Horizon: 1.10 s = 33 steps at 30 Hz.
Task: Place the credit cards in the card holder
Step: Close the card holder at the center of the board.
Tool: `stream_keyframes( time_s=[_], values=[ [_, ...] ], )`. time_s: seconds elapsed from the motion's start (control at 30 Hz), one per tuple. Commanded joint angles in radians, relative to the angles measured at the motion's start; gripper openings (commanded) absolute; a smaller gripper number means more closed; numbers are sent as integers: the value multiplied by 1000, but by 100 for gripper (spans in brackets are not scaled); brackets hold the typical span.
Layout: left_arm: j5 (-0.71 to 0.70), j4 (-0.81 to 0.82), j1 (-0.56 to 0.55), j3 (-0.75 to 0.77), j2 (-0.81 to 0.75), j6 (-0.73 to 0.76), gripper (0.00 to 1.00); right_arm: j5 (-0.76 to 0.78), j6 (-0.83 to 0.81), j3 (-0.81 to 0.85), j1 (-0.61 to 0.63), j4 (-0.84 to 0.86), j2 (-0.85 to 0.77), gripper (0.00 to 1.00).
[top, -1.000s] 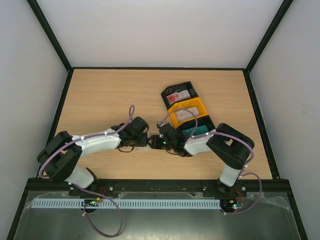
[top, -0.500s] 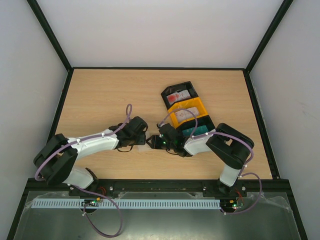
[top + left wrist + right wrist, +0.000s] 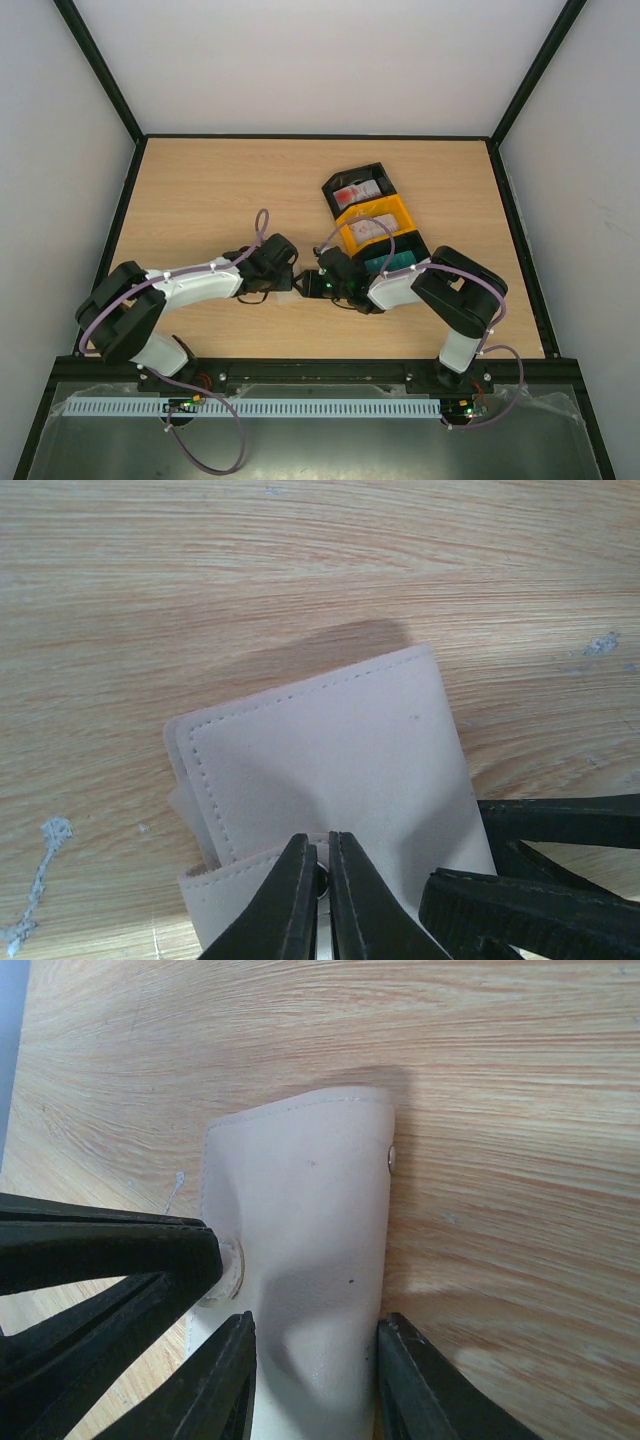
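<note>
The holder (image 3: 330,760) is lying flat on the table (image 3: 200,190), near the middle of its near half, between the two grippers, which are meeting it from opposite sides. The left gripper (image 3: 323,875) is pinching almost fully closed on the flap (image 3: 230,880) at the holder's near edge, with only a sliver of gap between its tips and a bit of metal showing there. The right gripper (image 3: 315,1325) is holding its fingers well apart, one at the holder's right edge, the other over its face; I cannot tell whether they are squeezing it. A small snap (image 3: 391,1157) is sitting by the holder's right edge in the right wrist view. The holder's stitched far edge and both far corners are lying exposed on bare wood, which is stretching away to the left and toward the far wall. To the right, the row of bins (image 3: 347,237) is standing just beyond the right arm, running diagonally toward the far left, and the cards (image 3: 372,229) are resting inside them, apart from the holder.
</note>
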Motion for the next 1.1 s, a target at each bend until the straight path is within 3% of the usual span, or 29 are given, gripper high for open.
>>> stream_keyframes(
  time_s=[0.0,0.53,0.6,0.67,0.77,0.87,1.07],
  values=[
    [31,9,1,-5,18,-1,6,12,6,-38,3,-167,70,35],
    [58,15,0,-35,-25,-9,6,15,10,-38,3,-166,74,35],
    [57,20,-2,-34,-55,-15,12,21,18,-44,4,-162,49,34],
    [39,17,-1,-41,-100,-31,26,21,35,-49,4,-166,26,34],
    [-14,4,1,-64,-151,-67,42,-2,129,-93,24,-90,-11,25],
    [-44,7,20,-103,-167,-99,58,13,193,-88,87,-85,-19,23],
    [6,74,71,-164,-133,-114,57,13,199,-12,122,-132,-3,22]
  ],
)
